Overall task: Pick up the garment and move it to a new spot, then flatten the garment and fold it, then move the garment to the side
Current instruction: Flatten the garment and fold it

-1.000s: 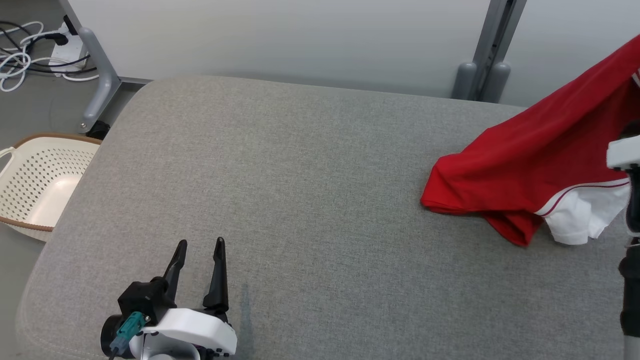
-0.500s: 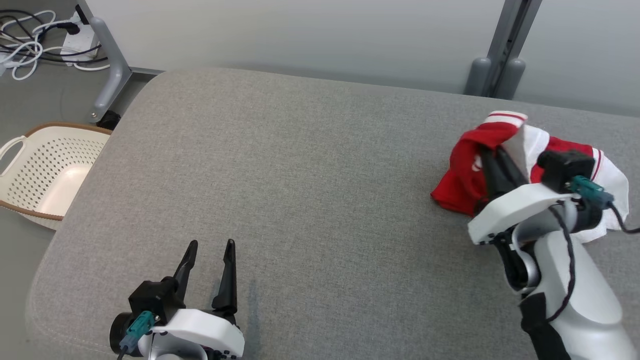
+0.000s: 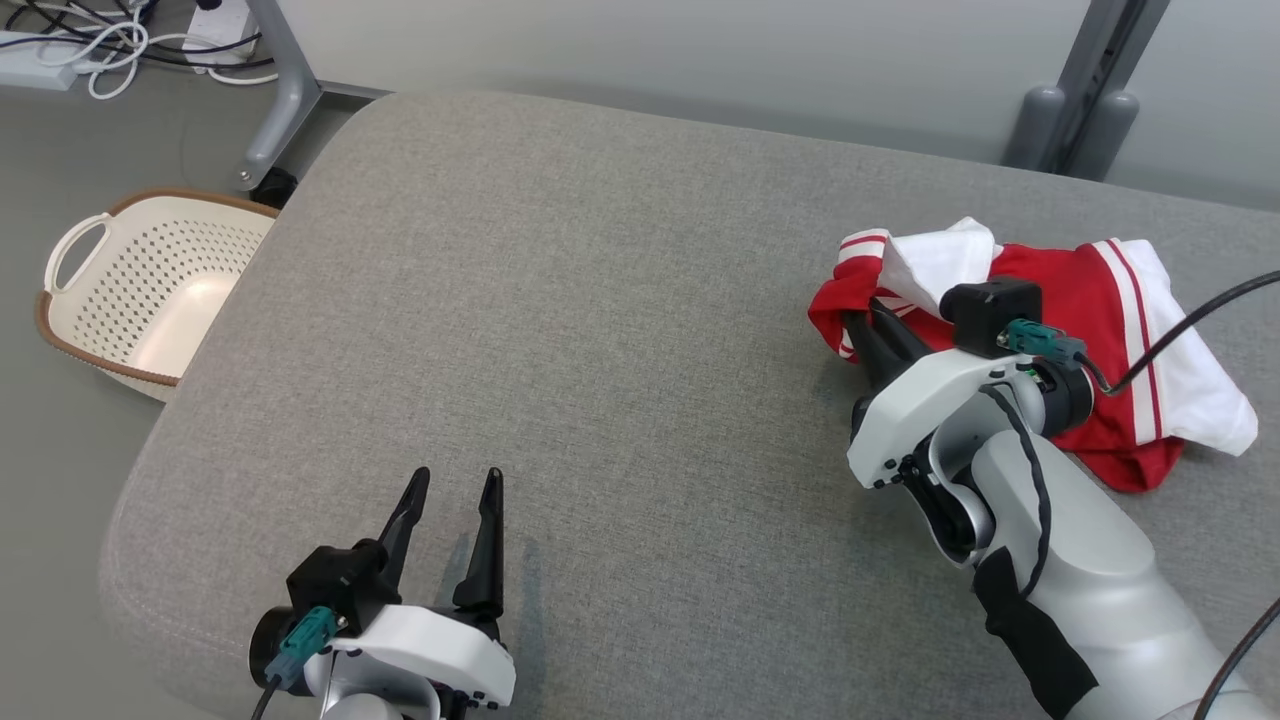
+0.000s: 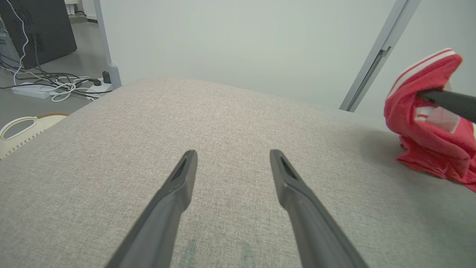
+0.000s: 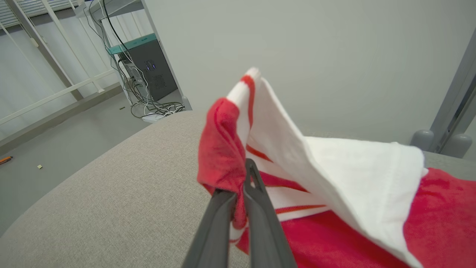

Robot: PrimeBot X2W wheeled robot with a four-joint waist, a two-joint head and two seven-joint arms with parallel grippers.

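pinching a red fold of the garment (image 3: 1065, 275): right end effector (image 3: 862, 322) is clenched on it, right side of the head frame. garment is red and white, bunched on the grey padded desk (image 3: 600, 300), gripped edge lifted. left end effector (image 3: 456, 478) fully released, holding nothing, lower left, well apart from the cloth. cream basket (image 3: 100, 290) on the floor, upper left.

Left end effector (image 3: 456, 476) spread wide; right end effector (image 3: 866, 318) pinched closed
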